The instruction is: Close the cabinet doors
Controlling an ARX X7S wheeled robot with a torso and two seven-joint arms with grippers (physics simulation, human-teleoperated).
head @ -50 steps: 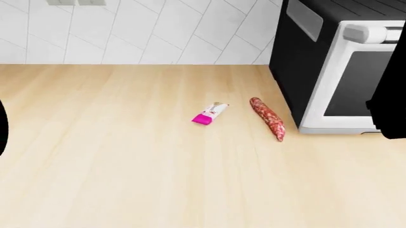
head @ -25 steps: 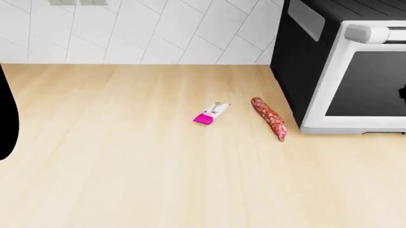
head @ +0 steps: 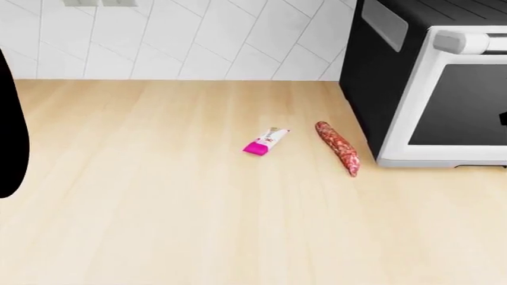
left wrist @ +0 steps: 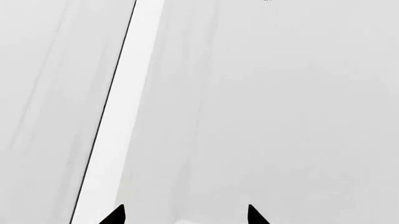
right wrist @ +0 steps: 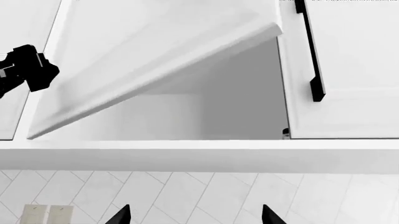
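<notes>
White panels: the upper cabinet (right wrist: pixel 187 154) is seen from below in the right wrist view, above a herringbone-tiled wall (right wrist: pixel 199 196).
Open door: one cabinet door (right wrist: pixel 156 60) is swung out at an angle, its lower edge tilted away from the frame, so that the grey, shadowed interior (right wrist: pixel 212 107) is exposed.
Shut door: the neighbouring door (right wrist: pixel 349 70) is seen flat against the frame, with a long black bar handle (right wrist: pixel 310 51) fixed along its edge.
Left gripper (left wrist: pixel 185 215): two dark fingertips are seen spread apart, released, very close to a plain white panel crossed by a brighter strip (left wrist: pixel 121 112); whether the surface is touched cannot be told. A dark part of an arm (right wrist: pixel 25 67) is seen beside the open door.
Right gripper (right wrist: pixel 194 215): fingertips are parted and nothing is held; it is pointed up at the cabinet.
Counter (head: pixel 158 208): pale wood, seen from the head camera; a pink wrapper (head: pixel 265 141) is laid just beside a red sausage (head: pixel 338 147), apart from it.
Oven (head: pixel 431 89): black and white, set at the counter's right.
</notes>
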